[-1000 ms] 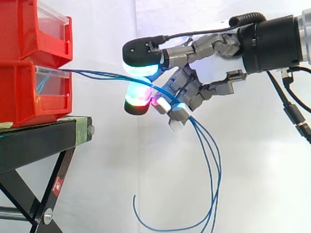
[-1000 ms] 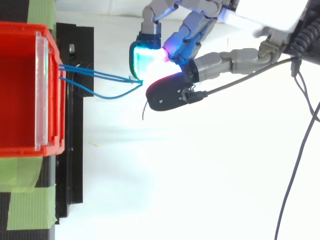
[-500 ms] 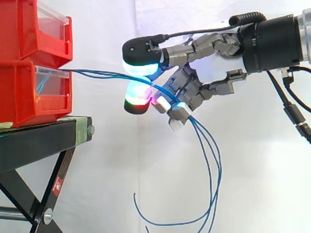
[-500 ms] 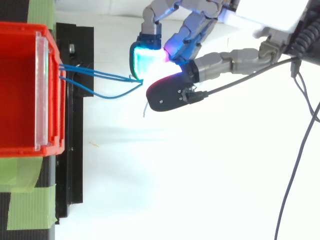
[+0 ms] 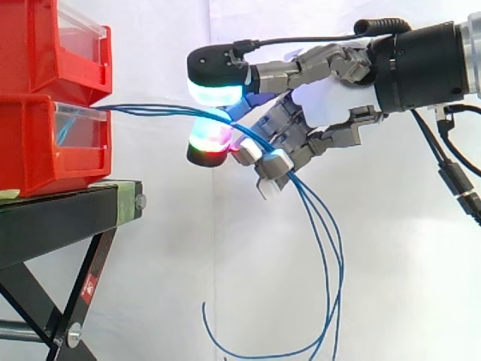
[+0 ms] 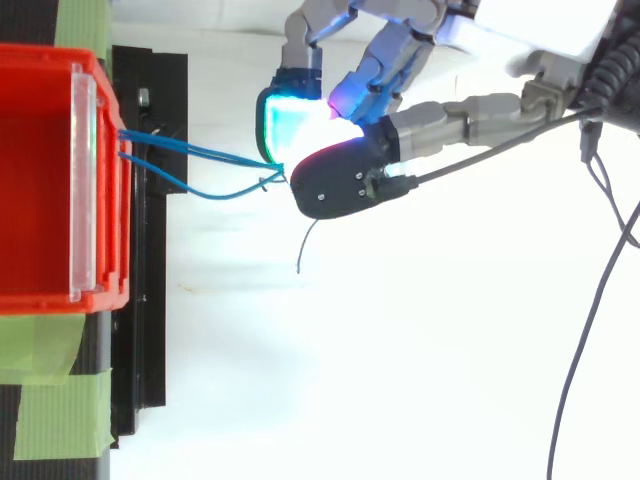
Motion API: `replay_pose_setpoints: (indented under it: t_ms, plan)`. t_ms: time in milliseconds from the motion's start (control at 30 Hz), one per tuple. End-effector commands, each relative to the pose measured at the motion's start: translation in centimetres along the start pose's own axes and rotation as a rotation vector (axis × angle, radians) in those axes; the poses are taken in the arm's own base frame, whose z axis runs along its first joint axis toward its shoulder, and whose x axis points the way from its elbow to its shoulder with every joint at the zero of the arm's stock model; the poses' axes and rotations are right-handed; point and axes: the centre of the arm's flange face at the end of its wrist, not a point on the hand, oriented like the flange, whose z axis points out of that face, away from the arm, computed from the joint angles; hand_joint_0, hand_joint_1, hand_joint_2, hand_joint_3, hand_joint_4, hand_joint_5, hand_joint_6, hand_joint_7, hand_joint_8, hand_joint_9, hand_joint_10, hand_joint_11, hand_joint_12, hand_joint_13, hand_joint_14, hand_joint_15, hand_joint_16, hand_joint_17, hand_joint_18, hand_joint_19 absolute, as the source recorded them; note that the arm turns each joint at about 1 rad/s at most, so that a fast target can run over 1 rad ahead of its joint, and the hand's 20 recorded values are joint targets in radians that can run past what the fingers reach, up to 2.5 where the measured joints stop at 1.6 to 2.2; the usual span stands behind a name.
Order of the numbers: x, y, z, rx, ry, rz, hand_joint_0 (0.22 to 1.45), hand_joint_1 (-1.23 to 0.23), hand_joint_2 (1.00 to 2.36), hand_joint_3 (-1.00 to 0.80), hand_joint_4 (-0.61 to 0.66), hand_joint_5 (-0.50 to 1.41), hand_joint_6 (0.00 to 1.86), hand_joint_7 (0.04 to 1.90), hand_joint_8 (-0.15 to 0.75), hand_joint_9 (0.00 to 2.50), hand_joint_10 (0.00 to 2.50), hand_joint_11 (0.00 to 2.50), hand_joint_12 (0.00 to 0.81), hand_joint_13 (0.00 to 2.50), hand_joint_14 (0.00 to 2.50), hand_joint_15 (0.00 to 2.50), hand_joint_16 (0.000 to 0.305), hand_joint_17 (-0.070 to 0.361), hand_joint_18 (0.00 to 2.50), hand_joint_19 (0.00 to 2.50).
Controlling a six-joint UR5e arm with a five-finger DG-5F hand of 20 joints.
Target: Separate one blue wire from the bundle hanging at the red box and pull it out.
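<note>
Three thin blue wires (image 5: 150, 114) run from the lower red box (image 5: 45, 143) rightwards to my hand (image 5: 331, 105). They pass under the thumb's cyan pad (image 5: 214, 89) and over a finger's red-green pad (image 5: 208, 143), then run between the curled fingers. Below the fingers they hang in long loops (image 5: 331, 278). In the top view the wires (image 6: 200, 155) leave the box front (image 6: 85, 180) and meet at the hand (image 6: 345, 180). A loose wire end (image 6: 305, 245) curls out below the thumb.
A second red bin (image 5: 52, 45) is stacked on the lower box. Both stand on a black stand (image 5: 60, 218) with crossed legs. Green tape (image 6: 50, 400) holds the box on the stand. A white curtain lies behind.
The thumb has lifted a little off the finger pad below it, and the hand has shifted slightly up. The loose wire end has swung further out in the top view.
</note>
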Motion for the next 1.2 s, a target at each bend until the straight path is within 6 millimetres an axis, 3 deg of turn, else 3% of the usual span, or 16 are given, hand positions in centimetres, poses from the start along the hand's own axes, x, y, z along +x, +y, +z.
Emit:
replay_pose_setpoints:
  t_ms: [0, 433, 900, 1167]
  plan:
    - [0.06, 0.01, -0.02, 0.001, 0.000, 0.025, 0.50, -0.64, 1.00, -0.50, 0.22, -0.20, 0.90, 0.98, 0.383, 1.16, 0.02, 1.21, 0.464, 1.31, 0.02, 1.22, 0.063, 0.142, 1.01, 0.74]
    - [0.14, 0.05, -0.03, 0.000, 0.002, 0.026, 0.58, -0.80, 1.01, -0.41, 0.20, -0.21, 0.92, 1.01, 0.360, 1.12, 0.02, 1.23, 0.426, 1.28, 0.02, 1.21, 0.058, 0.131, 0.97, 0.74]
    - [0.14, 0.05, -0.03, 0.000, 0.002, 0.026, 0.60, -0.73, 1.02, -0.17, 0.10, -0.20, 0.94, 1.07, 0.362, 1.19, 0.02, 1.26, 0.424, 1.31, 0.02, 1.24, 0.057, 0.127, 0.99, 0.76]
    - [0.14, 0.05, -0.03, 0.000, 0.002, 0.028, 0.64, -0.79, 1.02, -0.08, 0.15, -0.22, 0.94, 0.99, 0.363, 1.10, 0.01, 1.23, 0.437, 1.30, 0.02, 1.22, 0.059, 0.134, 0.98, 0.72]
